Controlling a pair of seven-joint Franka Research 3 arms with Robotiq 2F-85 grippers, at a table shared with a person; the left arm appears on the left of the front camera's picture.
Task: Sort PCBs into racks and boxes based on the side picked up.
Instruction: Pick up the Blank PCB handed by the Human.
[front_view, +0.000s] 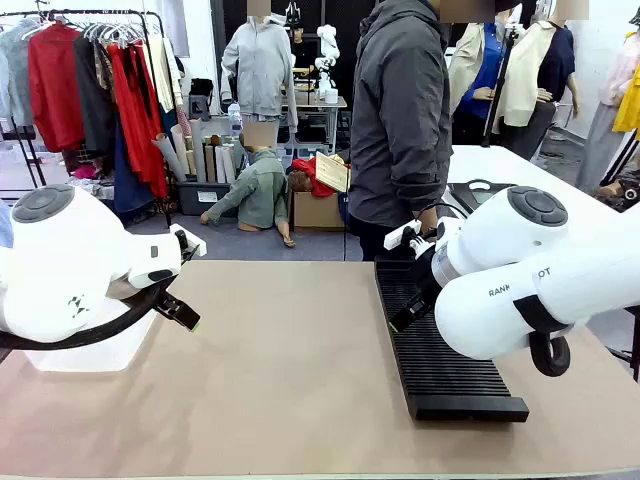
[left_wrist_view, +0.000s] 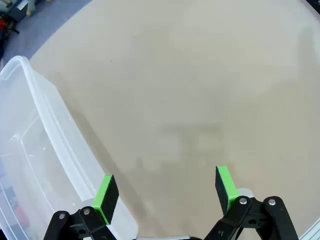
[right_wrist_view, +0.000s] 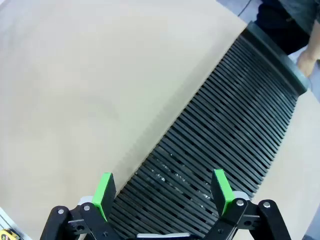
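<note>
No PCBs show in any view. The long black ribbed rack (front_view: 440, 345) lies on the right half of the table, running away from me; its slots (right_wrist_view: 225, 135) hold nothing. My right gripper (right_wrist_view: 163, 192) hovers open above the rack's near part, and shows over the rack's left edge in the front view (front_view: 408, 318). The clear plastic box (left_wrist_view: 30, 150) sits at the left, apparently empty. My left gripper (left_wrist_view: 166, 192) is open over bare table right beside the box's rim, held low at the table's left (front_view: 185, 312).
A person in a dark grey jacket (front_view: 400, 120) stands at the far edge behind the rack, one hand (right_wrist_view: 306, 60) near its far end. The tan tabletop (front_view: 290, 370) stretches bare between box and rack. Clothes rails stand farther back.
</note>
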